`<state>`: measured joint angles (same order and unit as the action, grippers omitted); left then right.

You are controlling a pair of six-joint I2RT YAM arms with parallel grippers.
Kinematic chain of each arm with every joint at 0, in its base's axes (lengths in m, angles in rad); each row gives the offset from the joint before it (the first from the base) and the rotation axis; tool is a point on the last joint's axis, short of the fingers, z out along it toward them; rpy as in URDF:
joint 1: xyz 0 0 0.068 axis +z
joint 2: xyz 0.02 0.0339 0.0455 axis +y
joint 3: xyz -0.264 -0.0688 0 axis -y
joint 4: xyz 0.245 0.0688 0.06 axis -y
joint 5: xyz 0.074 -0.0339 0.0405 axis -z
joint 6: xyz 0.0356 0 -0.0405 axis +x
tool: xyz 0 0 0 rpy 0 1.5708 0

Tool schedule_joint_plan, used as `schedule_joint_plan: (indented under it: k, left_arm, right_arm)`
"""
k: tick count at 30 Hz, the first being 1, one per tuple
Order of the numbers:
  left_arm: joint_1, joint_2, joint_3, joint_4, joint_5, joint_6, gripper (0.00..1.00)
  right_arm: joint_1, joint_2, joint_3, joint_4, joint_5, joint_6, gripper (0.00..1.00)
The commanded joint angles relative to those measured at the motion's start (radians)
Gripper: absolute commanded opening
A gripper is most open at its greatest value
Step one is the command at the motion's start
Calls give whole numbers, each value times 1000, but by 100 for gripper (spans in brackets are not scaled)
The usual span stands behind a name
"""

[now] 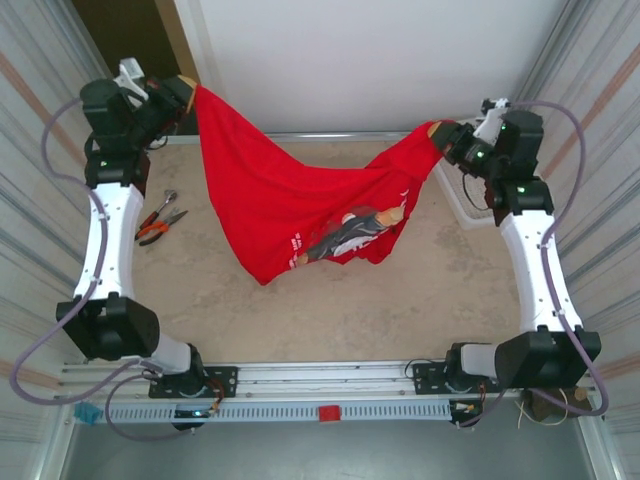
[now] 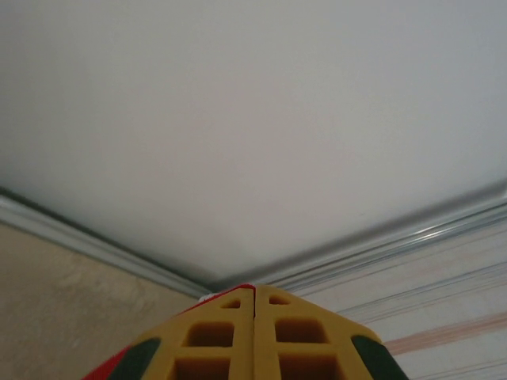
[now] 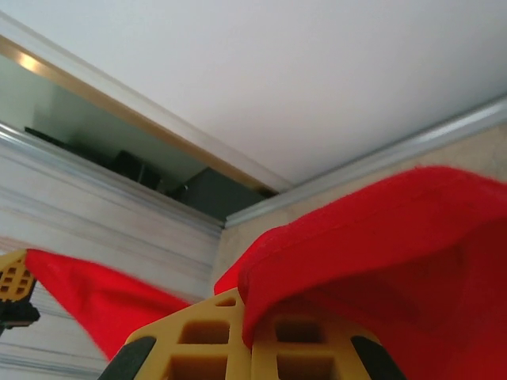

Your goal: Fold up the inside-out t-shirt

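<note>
The red t-shirt (image 1: 270, 200) hangs over the worktop (image 1: 430, 290), stretched between the two tools. The left tool (image 1: 186, 93) is up above the worktop's far left corner, clamped on one edge of the shirt. The right tool (image 1: 441, 136) is above the worktop's far right side, clamped on another edge. The shirt sags low over the middle of the worktop, where it has a pale picture (image 1: 350, 235). I cannot tell if it touches the worktop.

In the left wrist view the yellow fingers (image 2: 214, 336) are pressed together. In the right wrist view red cloth lies over the yellow fingers (image 3: 198, 344). Orange pliers (image 1: 160, 222) lie on the worktop's left side.
</note>
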<state>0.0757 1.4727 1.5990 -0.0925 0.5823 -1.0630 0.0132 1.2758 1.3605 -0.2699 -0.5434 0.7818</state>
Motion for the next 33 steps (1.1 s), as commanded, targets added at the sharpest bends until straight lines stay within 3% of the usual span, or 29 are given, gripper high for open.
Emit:
schedule_joint_plan:
  k: [1, 5, 10, 15, 20, 21, 24, 25, 26, 31, 33]
  left_arm:
    - [-40, -129, -136, -12, 17, 81, 0]
    - [-115, -337, -384, -89, -42, 175, 0]
    - [-203, -512, -477, -244, -153, 233, 0]
    - [-201, -500, -526, -256, -147, 167, 0]
    - [-199, -354, -586, -203, -145, 181, 0]
    - [-199, -321, -590, -200, -146, 190, 0]
    - [-194, -218, -601, -163, -146, 216, 0]
    - [-192, -185, -596, -162, -150, 228, 0]
    - [-188, -158, -594, -150, -143, 242, 0]
    - [-163, -77, -573, -139, -170, 344, 39]
    - [-150, -88, -575, -161, -181, 372, 44]
  right_arm:
    - [71, -85, -136, -5, 82, 9, 0]
    - [175, -273, -354, -53, 186, 2, 0]
    - [249, -430, -494, -117, 271, 52, 0]
    - [291, -385, -529, -129, 328, 67, 0]
    - [282, -206, -490, -152, 441, 37, 0]
    - [279, -172, -480, -155, 458, 24, 3]
    - [269, -98, -454, -182, 513, -18, 53]
    - [268, -92, -453, -195, 529, -26, 60]
    - [269, -97, -456, -202, 538, -34, 62]
    - [280, -193, -528, -243, 542, -53, 62]
    - [292, -241, -567, -273, 545, -64, 62]
